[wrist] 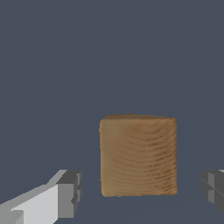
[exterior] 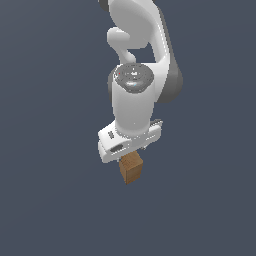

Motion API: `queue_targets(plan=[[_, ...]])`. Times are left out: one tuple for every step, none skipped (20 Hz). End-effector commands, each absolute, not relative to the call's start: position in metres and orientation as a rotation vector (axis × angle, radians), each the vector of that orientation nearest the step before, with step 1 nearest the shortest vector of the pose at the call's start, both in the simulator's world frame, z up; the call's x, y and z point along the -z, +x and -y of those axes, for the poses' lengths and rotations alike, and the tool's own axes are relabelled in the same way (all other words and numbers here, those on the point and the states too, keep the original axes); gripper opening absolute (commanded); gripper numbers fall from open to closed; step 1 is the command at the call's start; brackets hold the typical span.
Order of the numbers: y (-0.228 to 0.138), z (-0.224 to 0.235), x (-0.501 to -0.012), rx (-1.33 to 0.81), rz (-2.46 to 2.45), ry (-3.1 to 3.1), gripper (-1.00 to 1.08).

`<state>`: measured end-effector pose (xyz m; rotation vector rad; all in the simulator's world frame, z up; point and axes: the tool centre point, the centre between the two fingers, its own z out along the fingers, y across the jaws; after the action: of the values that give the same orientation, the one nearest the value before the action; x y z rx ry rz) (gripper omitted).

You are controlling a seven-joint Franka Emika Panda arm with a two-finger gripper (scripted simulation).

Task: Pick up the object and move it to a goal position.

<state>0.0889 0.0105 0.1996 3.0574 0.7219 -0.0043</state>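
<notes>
The object [wrist: 138,156] is a brown wood-grain block, seen end-on in the wrist view as a nearly square face. It stands between my two grey fingertips, one pad [wrist: 70,194] on one side and the other pad [wrist: 212,192] across from it. A gap shows between each pad and the block, so my gripper [wrist: 141,194] is open around it without touching. In the exterior view the object [exterior: 131,168] sticks out just below the white hand, and my gripper [exterior: 130,156] is right above it, its fingers mostly hidden.
The flat dark grey-blue ground [exterior: 50,200] surrounds the block on all sides. My white arm [exterior: 135,95] rises straight above the hand in the exterior view.
</notes>
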Motion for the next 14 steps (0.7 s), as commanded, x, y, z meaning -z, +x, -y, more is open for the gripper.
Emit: queue_targets(plan=[[0.094, -0.009, -0.195, 0.001, -0.743, 3.052, 1.0], [0.095, -0.009, -0.194, 0.001, -0.747, 3.051, 1.0], [0.095, -0.009, -0.193, 0.0, -0.751, 3.051, 1.0], [0.096, -0.009, -0.193, 0.0, -0.753, 3.05, 1.0], [0.096, -0.009, -0.193, 0.0, -0.753, 3.05, 1.0], [0.095, -0.009, -0.193, 0.002, -0.749, 3.051, 1.0], [0.095, -0.009, -0.193, 0.002, -0.749, 3.051, 1.0], [0.095, -0.009, -0.192, 0.002, -0.749, 3.051, 1.0], [0.095, -0.009, -0.19, 0.002, -0.749, 3.051, 1.0], [0.095, -0.009, -0.187, 0.002, -0.749, 3.051, 1.0], [0.095, -0.009, -0.184, 0.001, -0.75, 3.051, 1.0], [0.095, -0.009, -0.18, 0.001, -0.75, 3.051, 1.0], [0.095, -0.009, -0.175, 0.001, -0.751, 3.051, 1.0], [0.095, -0.009, -0.169, 0.001, -0.751, 3.051, 1.0]])
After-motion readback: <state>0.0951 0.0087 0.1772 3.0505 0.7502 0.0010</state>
